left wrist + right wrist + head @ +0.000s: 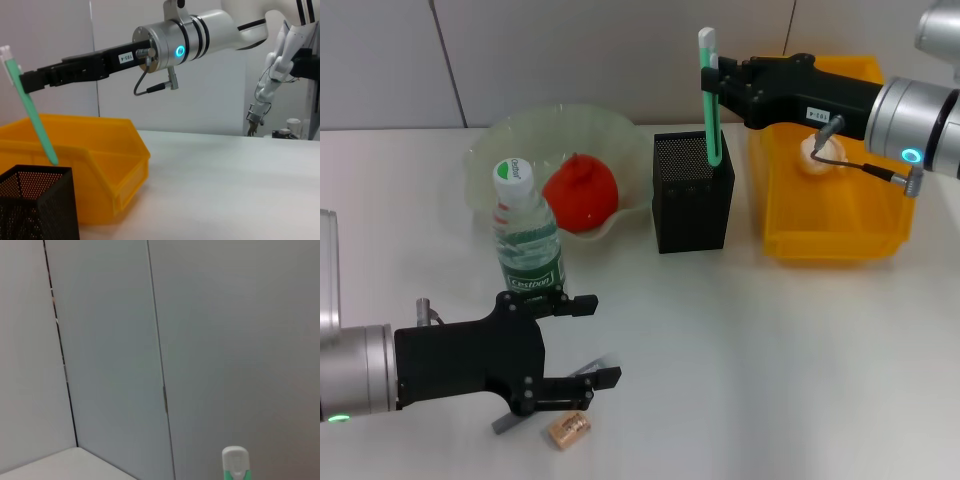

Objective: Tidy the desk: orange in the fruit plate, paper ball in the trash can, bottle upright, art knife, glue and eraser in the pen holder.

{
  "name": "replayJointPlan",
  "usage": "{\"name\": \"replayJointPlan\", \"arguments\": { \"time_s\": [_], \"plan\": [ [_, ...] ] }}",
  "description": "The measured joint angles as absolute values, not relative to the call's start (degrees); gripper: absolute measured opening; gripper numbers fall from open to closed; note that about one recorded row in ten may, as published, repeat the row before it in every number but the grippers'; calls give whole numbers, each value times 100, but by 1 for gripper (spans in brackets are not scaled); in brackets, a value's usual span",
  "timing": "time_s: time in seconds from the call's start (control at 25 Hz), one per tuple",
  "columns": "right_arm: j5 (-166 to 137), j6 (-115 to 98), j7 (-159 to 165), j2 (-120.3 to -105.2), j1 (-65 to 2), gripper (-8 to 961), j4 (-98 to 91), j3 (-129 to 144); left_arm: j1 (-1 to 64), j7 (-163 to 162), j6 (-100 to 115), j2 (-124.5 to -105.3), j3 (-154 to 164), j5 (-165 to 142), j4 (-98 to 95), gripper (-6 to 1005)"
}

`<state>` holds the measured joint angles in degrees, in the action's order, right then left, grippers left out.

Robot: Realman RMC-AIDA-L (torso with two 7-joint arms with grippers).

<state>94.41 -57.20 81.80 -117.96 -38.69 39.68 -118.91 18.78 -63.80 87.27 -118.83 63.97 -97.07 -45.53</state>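
Pinching the green art knife [710,100] upright in the right gripper [712,72], tip still just above the pen holder [692,205].

Bottle [528,240] label, perhaps "Cestbon"

Knife [709,95]: mint green with a white cap.
Pen holder [692,192]: black mesh, fine perforated pattern.
Bin [832,190]: bright yellow-orange.
Orange [581,193]: red-orange.
Plate [520,140]: pale, translucent green.
Bottle [527,238]: clear, green-and-white label, white cap.
Eraser [569,429]: tan.
Counter [770,350]: white.
Right tool [720,80]: black on a silver arm.
Left tool [585,340]: black.
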Motion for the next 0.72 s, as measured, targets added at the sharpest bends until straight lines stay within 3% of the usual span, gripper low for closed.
{"name": "replayJointPlan", "arguments": {
  "time_s": [0.72],
  "plan": [
    [9454,-5457,7947,-11776,-4094,180,3552,-11891,1880,-6304,8728,-11883,6399,-9694,-4456,800]
  ]
}}
